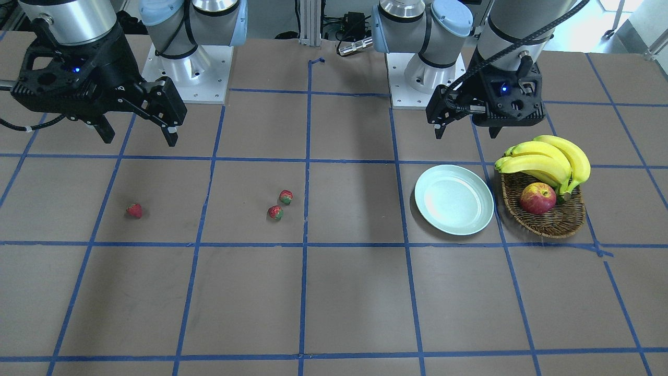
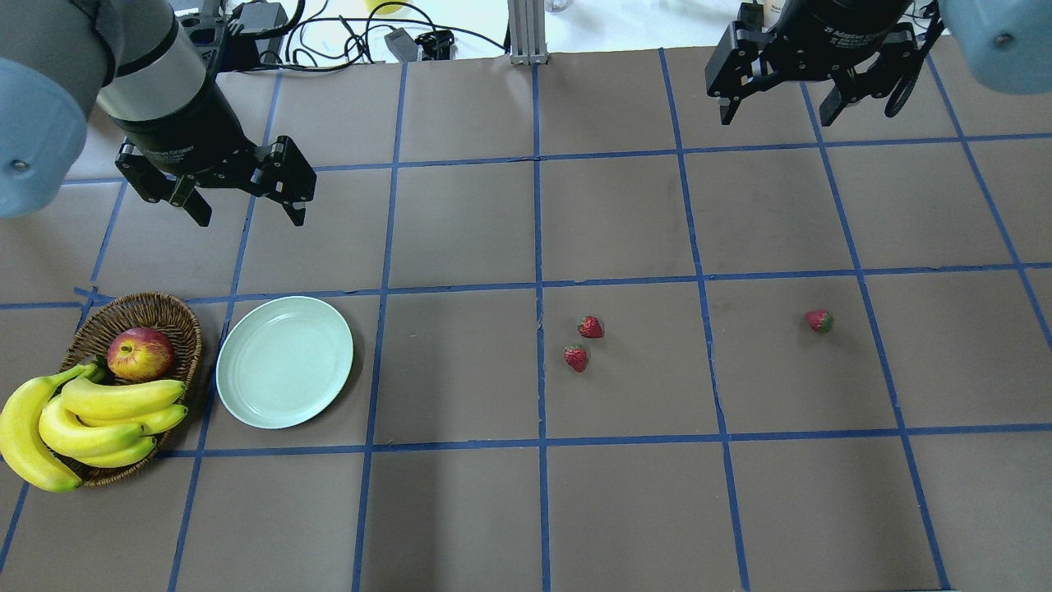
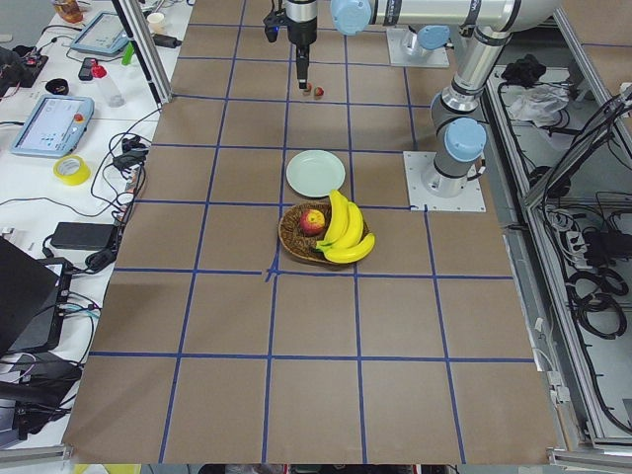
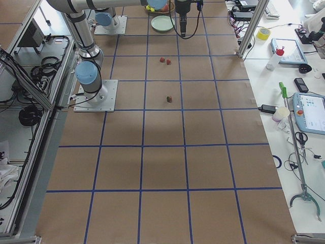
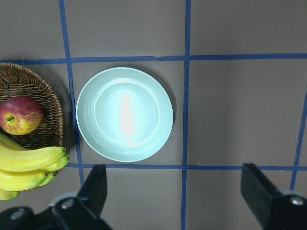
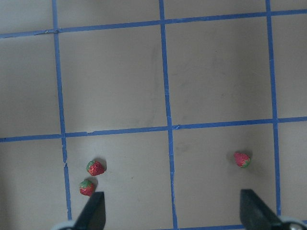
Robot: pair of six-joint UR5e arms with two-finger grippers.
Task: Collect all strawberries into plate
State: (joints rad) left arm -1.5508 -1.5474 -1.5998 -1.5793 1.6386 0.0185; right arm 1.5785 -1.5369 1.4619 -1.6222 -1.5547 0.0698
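Observation:
Three small red strawberries lie on the brown table: two close together near the middle [image 2: 590, 326] [image 2: 576, 358] and one alone further right [image 2: 819, 321]. They also show in the right wrist view [image 6: 96, 167] [image 6: 87, 187] [image 6: 242, 159]. The pale mint-green plate [image 2: 284, 362] sits at the left, empty, and shows in the left wrist view [image 5: 124, 114]. My left gripper [image 2: 246, 210] hangs open and empty above the table behind the plate. My right gripper [image 2: 775, 119] hangs open and empty high over the far right, well behind the strawberries.
A brown wicker basket [image 2: 177, 311] stands left of the plate, touching or nearly touching it. It holds a red-yellow apple [image 2: 140, 353] and a bunch of bananas [image 2: 82, 419]. Blue tape lines grid the table.

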